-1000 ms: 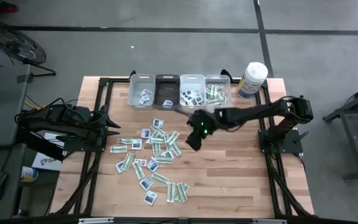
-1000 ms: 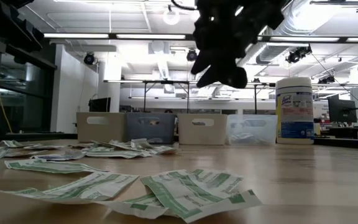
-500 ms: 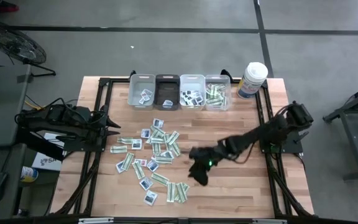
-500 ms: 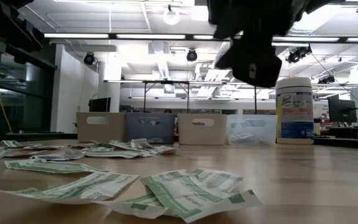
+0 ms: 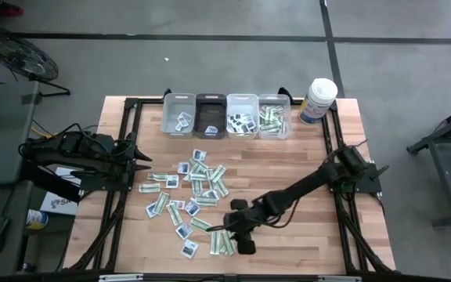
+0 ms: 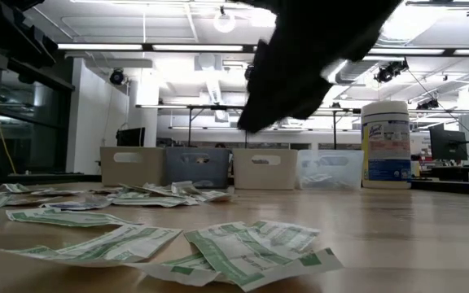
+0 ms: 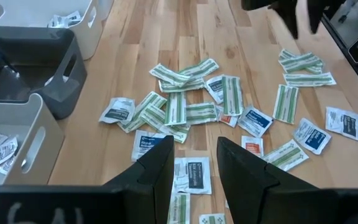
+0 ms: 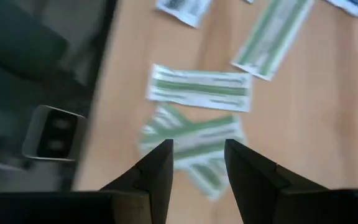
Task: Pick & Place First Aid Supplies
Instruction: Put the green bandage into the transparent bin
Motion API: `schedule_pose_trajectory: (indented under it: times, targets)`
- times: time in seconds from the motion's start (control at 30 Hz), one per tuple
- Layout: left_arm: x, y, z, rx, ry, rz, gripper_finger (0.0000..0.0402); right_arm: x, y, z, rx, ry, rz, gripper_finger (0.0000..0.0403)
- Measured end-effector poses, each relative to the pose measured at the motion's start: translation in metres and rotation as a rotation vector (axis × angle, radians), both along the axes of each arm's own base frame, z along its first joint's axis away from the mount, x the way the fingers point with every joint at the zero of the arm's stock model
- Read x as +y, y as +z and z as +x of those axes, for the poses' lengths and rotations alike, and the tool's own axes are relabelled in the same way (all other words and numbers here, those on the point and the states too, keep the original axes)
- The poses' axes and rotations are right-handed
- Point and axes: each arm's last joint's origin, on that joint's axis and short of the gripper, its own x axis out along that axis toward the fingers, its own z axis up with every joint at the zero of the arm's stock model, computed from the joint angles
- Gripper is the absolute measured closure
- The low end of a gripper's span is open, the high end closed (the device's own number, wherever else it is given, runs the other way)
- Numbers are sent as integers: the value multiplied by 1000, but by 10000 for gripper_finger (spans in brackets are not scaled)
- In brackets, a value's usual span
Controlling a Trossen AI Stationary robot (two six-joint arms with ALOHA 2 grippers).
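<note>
High view: right gripper (image 5: 241, 237) extended over near-edge cluster of green-and-white packets (image 5: 219, 241) — pick step judged in hand; left gripper (image 5: 141, 162) parked at table's (image 5: 304, 188) left edge.

Right wrist view: jaws spread, nothing pinched, packets directly beneath — descent and closing called for next.

Left wrist view: jaws spread, empty.

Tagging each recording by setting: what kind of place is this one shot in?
Most likely a robotics lab or workshop, not a home. The low view shows exposed ceiling ducts and strip lights over a large open room, and the high view shows a butcher-block workbench on bare concrete floor.
</note>
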Motion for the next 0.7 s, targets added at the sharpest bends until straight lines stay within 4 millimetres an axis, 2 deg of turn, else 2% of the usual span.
schedule_pose_trajectory:
  times: [0.13, 0.27, 0.47, 0.7]
  targets:
    - [0, 0, 0, 0, 2, -4, 283, -4, 0, 5, 65, -28, -151, 265]
    - [0, 0, 0, 0, 2, -4, 283, -9, -1, 3, 100, 2, -217, 265]
    - [0, 0, 0, 0, 2, -4, 283, 2, -8, 0, 72, 185, -283, 265]
    - [0, 0, 0, 0, 2, -5, 283, 6, -16, 10, -12, 187, -261, 265]
